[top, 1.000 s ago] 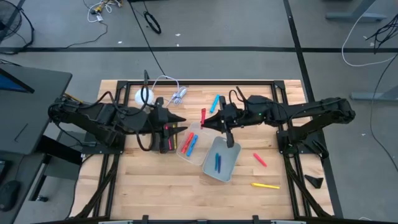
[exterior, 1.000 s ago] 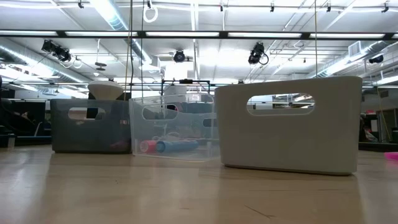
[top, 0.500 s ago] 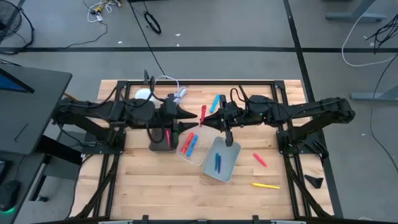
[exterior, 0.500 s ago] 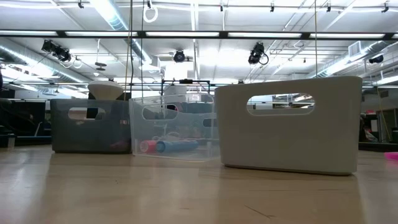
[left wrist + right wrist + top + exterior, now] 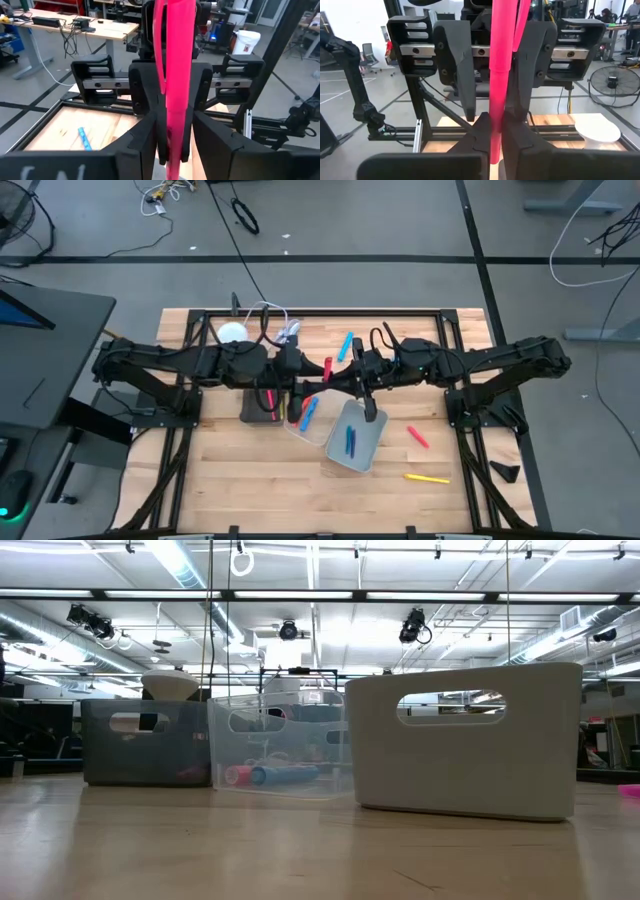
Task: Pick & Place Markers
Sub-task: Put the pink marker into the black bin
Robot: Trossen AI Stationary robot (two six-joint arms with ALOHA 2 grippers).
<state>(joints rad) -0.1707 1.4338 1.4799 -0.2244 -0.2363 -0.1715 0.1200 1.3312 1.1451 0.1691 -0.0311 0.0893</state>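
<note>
The right hand [image 5: 336, 370] pinches one upright glossy pink marker [image 5: 327, 366], and the left hand is closing around it.

A wooden table [image 5: 250, 480] with a black frame stands on grey floor. Near its far edge lie a white lamp [image 5: 231, 332] and, just beside it, a white cable bundle [image 5: 288, 332]. At mid-table 3 bins sit side by side: a dark bin [image 5: 145, 742], a clear bin [image 5: 275, 745] and a grey bin [image 5: 354, 435]. A desk [image 5: 45, 350] stands left of the table. Cables [image 5: 590, 250] trail on the floor.
</note>
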